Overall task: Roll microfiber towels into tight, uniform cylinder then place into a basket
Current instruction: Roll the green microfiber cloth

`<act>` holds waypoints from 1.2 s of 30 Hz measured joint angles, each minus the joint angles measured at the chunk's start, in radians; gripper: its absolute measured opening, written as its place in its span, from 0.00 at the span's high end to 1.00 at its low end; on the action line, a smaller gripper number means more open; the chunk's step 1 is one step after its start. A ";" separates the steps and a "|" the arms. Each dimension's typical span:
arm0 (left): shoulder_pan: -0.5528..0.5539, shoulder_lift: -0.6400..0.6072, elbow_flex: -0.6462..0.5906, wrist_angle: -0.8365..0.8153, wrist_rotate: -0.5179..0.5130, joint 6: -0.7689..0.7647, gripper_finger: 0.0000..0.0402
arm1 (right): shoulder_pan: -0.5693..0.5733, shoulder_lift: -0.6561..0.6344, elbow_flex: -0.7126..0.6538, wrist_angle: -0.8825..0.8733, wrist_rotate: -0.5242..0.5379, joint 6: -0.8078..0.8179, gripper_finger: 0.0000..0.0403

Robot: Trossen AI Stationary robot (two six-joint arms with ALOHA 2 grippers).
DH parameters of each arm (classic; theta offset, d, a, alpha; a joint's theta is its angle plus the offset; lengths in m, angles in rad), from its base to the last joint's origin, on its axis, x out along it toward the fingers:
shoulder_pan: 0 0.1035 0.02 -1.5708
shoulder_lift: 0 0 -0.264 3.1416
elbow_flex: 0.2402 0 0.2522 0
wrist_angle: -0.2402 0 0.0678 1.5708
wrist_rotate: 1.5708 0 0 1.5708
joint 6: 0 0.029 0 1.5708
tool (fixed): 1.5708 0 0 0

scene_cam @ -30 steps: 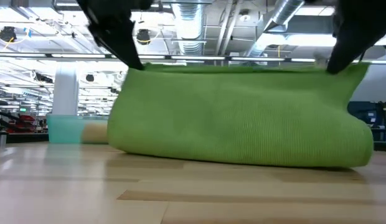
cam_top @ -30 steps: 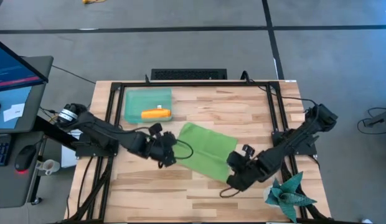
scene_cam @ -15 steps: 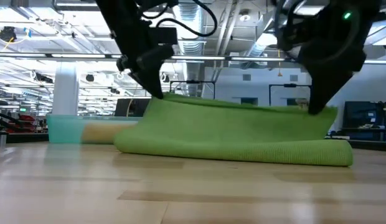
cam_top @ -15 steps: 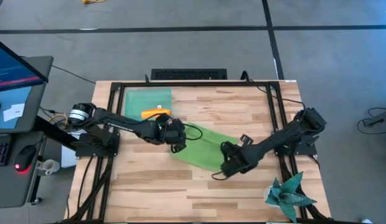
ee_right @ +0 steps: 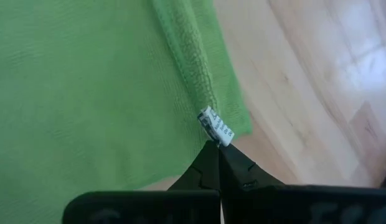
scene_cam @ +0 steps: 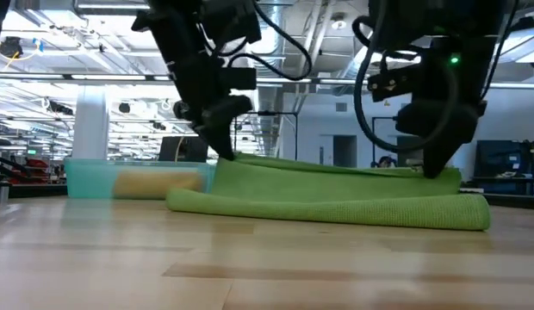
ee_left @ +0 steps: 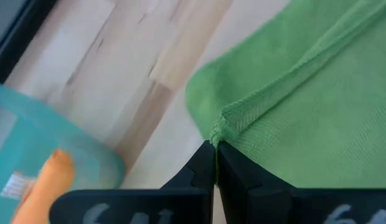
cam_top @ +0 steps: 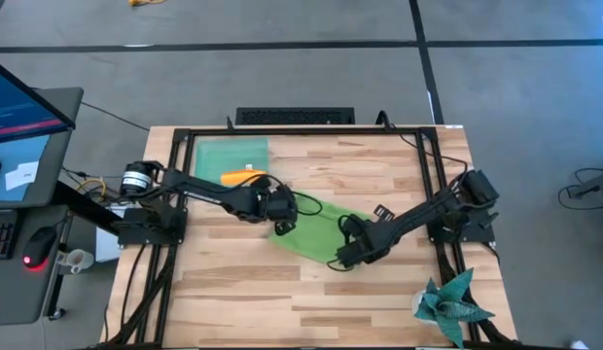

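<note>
Since the earlier frame, the lifted edge of the green towel [scene_cam: 336, 194] has been brought down and folded over itself, so that a low, flat fold is now seen on the wooden table [cam_top: 379, 165] where a tall curtain of cloth was held up before. The left gripper [cam_top: 279, 226] is clenched on one corner of the towel's hem, near the basket [cam_top: 212, 156]. The right gripper [cam_top: 336, 261] is clenched on the opposite corner, where a small white tag [ee_right: 216, 127] is seen. The orange towel [cam_top: 240, 177] is found rolled up inside the basket at the table's far left corner.
</note>
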 joint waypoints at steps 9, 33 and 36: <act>0.005 0.001 0.000 -0.011 -0.048 0.001 1.00 | -0.037 0.000 0.000 0.007 0.009 -0.011 0.98; 0.081 0.000 0.023 -0.044 -0.048 0.041 0.78 | -0.120 0.000 0.000 0.014 -0.020 -0.054 0.97; 0.090 0.000 0.050 -0.095 -0.048 0.056 0.76 | -0.134 0.000 0.000 0.015 -0.032 -0.060 0.96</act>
